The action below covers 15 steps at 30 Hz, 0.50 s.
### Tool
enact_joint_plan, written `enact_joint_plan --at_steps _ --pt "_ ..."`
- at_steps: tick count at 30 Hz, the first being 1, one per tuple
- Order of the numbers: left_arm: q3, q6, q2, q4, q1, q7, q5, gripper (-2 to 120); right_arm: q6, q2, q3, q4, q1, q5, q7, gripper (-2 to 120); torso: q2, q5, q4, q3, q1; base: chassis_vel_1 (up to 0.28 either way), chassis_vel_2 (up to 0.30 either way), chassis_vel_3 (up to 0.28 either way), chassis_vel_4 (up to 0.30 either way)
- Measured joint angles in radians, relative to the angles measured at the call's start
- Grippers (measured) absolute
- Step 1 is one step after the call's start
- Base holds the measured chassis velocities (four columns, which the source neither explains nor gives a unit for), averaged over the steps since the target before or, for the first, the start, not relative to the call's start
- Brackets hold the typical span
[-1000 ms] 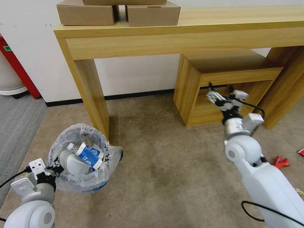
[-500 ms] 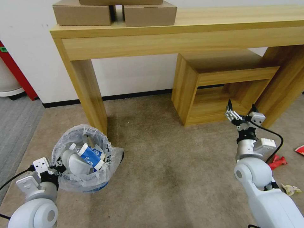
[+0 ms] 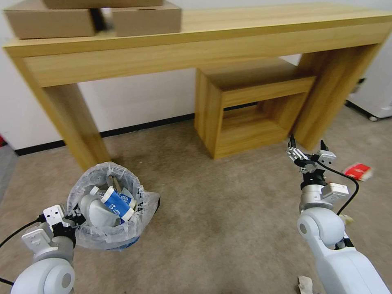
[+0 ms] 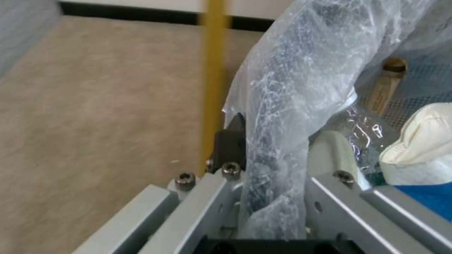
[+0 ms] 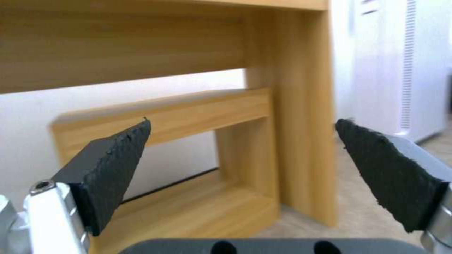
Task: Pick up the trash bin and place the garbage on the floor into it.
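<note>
The trash bin (image 3: pixel 107 233), lined with a crinkled whitish bag, hangs low at my left over the beige floor (image 3: pixel 220 212). My left gripper (image 3: pixel 76 217) is shut on its rim; in the left wrist view the bag rim (image 4: pixel 287 106) runs between the fingers (image 4: pixel 231 141). Inside lie a blue-white cup (image 3: pixel 118 203), grey-white trash and a small brown cardboard packet. My right gripper (image 3: pixel 307 149) stands open and empty above the carpet, its pads (image 5: pixel 113 169) wide apart. Garbage on the floor: a red-white wrapper (image 3: pixel 358 171) right of that gripper and crumpled white paper (image 3: pixel 304 282) by my right arm.
A long wooden table (image 3: pixel 212 45) with cardboard boxes (image 3: pixel 145 18) on top spans the back. A low wooden shelf unit (image 3: pixel 245 118) stands under it, ahead of my right gripper. A white appliance (image 3: pixel 373 98) is at the far right. Open carpet lies between my arms.
The whole view has swung to the right, bringing the red-white wrapper further in. My right arm came down and back from in front of the shelf. The left gripper keeps hold of the bin.
</note>
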Motion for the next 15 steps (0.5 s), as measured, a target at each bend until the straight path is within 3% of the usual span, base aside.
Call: enact_joint_plan --at_steps 15 --pt "-0.007 -0.009 -0.003 -0.002 0.005 0.001 0.004 1 0.007 0.012 -0.037 -0.012 0.016 -0.010 0.001 100 0.000 0.0001 0.0000 0.000 0.000 -0.124 -0.129 -0.124 -0.121"
